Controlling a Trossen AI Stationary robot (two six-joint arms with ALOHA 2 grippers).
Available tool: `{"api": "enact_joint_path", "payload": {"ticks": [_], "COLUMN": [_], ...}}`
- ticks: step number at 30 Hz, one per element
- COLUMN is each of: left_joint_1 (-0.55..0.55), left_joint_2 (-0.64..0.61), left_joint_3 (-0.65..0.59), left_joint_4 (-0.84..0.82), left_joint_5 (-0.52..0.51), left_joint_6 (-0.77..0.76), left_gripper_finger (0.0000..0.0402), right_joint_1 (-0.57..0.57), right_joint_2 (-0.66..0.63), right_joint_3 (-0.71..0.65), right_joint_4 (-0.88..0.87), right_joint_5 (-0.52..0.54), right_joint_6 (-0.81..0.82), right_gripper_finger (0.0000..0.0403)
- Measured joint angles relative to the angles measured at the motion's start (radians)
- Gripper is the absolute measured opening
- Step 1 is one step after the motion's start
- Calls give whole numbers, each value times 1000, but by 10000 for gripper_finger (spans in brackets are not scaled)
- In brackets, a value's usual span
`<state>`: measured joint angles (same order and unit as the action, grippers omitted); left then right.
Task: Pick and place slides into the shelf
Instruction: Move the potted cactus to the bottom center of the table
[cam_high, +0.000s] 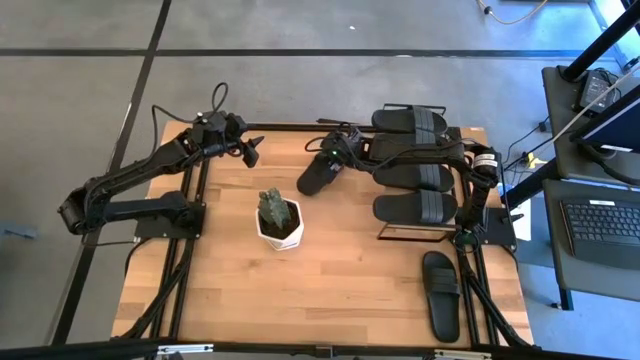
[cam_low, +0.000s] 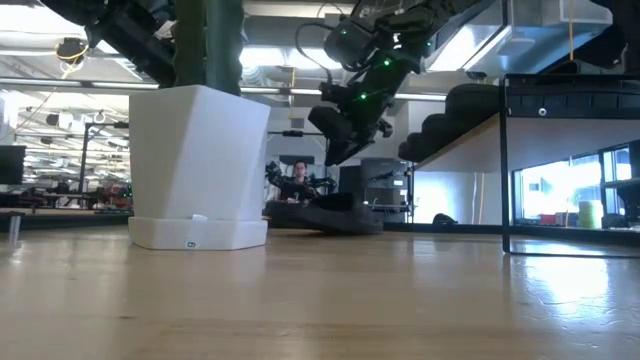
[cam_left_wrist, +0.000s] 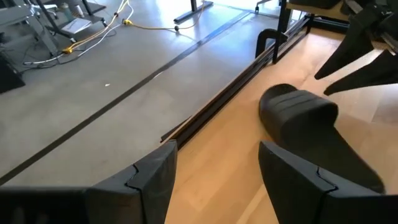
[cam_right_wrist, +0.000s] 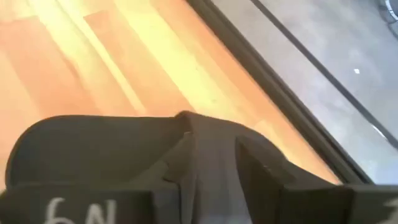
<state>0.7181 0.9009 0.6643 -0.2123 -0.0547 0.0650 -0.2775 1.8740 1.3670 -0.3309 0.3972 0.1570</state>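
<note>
**A:** Jaws on the right gripper (cam_high: 322, 168) are standing partly parted above one black slide (cam_high: 312, 180), clear of its strap; they are not gripping it. That slide is lying on the wooden tabletop (cam_high: 350, 270), between the potted plant (cam_high: 279, 218) and the shelf (cam_high: 440, 232).

**B:** What is the left gripper (cam_high: 250, 152) doing?

**A:** Its fingers are partly open and holding nothing, hovering near the table's back edge, well apart from the work.

**B:** Where are the other slides sitting?

**A:** Four are resting on the shelf, under the right arm. One more (cam_high: 441, 293) is lying on the tabletop in front of the shelf.

**B:** How is a slide like this likely behaving in a grip?

**A:** I am judging it light, soft and a little springy, matte so not slippery, and not fragile. The wide strap is looking like the best hold: it is arching clear of the sole, so fingers can close across it
</note>
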Motion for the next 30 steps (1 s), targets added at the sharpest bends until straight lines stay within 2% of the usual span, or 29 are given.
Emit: {"api": "enact_joint_path", "payload": {"ticks": [6,10,12,16,21,26,30], "left_joint_1": [0,0,2,23,51,74,70], "left_joint_2": [0,0,0,12,96,211,309], "left_joint_3": [0,0,0,0,-24,-81,-89], "left_joint_4": [-14,-65,-84,-117,-149,-90,-58], "left_joint_5": [102,128,166,326,363,482,519], "left_joint_6": [0,-36,-77,-125,-120,-84,-47], "left_gripper_finger": [218,218,218,218,218,218,218], "right_joint_1": [0,0,0,1,10,23,34], "right_joint_2": [-1,-6,-9,-11,-13,-14,-15], "right_joint_3": [22,119,195,383,630,859,992], "right_joint_4": [-11,-66,-121,-281,-469,-644,-727], "right_joint_5": [-7,-8,-8,-7,-7,-7,-7], "right_joint_6": [0,-2,-14,-71,-138,-163,-164], "right_gripper_finger": [137,139,139,139,139,139,139]}}
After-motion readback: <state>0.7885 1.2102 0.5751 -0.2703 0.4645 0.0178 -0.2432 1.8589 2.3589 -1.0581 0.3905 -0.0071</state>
